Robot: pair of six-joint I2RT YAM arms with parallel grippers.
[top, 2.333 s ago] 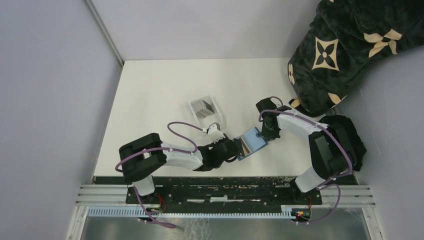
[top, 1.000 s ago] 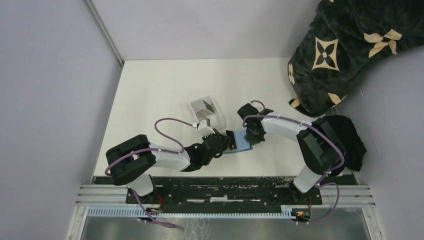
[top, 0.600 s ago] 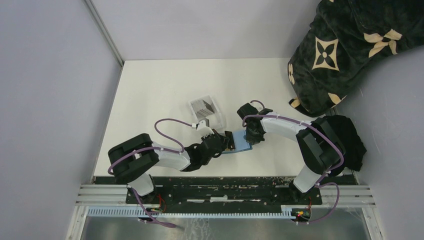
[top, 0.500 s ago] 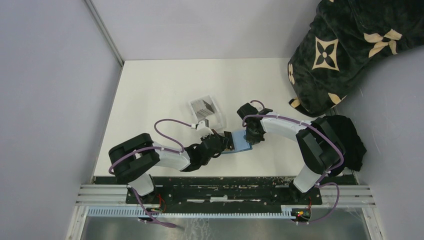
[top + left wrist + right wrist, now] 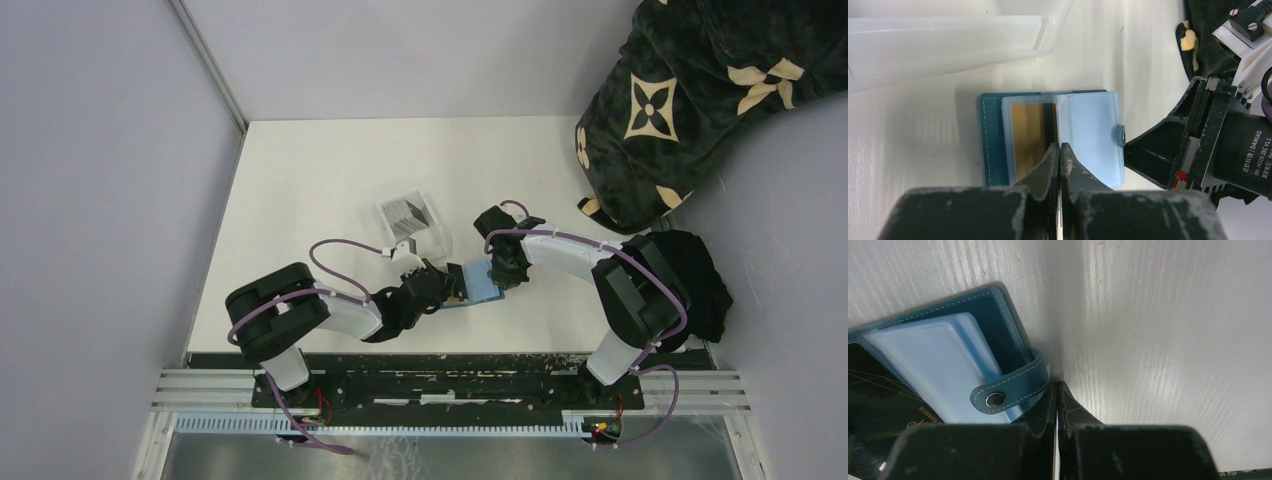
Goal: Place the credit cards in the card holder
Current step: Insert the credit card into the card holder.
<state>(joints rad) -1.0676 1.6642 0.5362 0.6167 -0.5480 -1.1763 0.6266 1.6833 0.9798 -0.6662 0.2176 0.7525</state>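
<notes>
The teal card holder (image 5: 486, 287) lies open on the table between both grippers. In the left wrist view its teal cover (image 5: 984, 145) shows, with a gold card (image 5: 1029, 140) in a clear sleeve and a pale blue sleeve (image 5: 1088, 135) beside it. My left gripper (image 5: 1058, 146) (image 5: 458, 286) is shut on a thin dark card (image 5: 1054, 120) seen edge-on, its front edge between the sleeves. My right gripper (image 5: 1056, 385) (image 5: 497, 272) is shut, its tips on the table against the holder's snap tab (image 5: 1008, 390). A dark card (image 5: 878, 400) shows at that view's lower left.
A clear plastic tray (image 5: 436, 238) with several greyish cards (image 5: 408, 213) stands just behind the holder; its wall (image 5: 948, 45) fills the upper left of the left wrist view. A black patterned blanket (image 5: 700, 90) lies at the far right, with black cloth (image 5: 700, 270) by the right arm.
Both grippers and the holder have moved left toward the tray. The holder, earlier tilted up, now lies flat, and the left gripper's card has gone in among its sleeves. Almost nothing moved in the last half second.
</notes>
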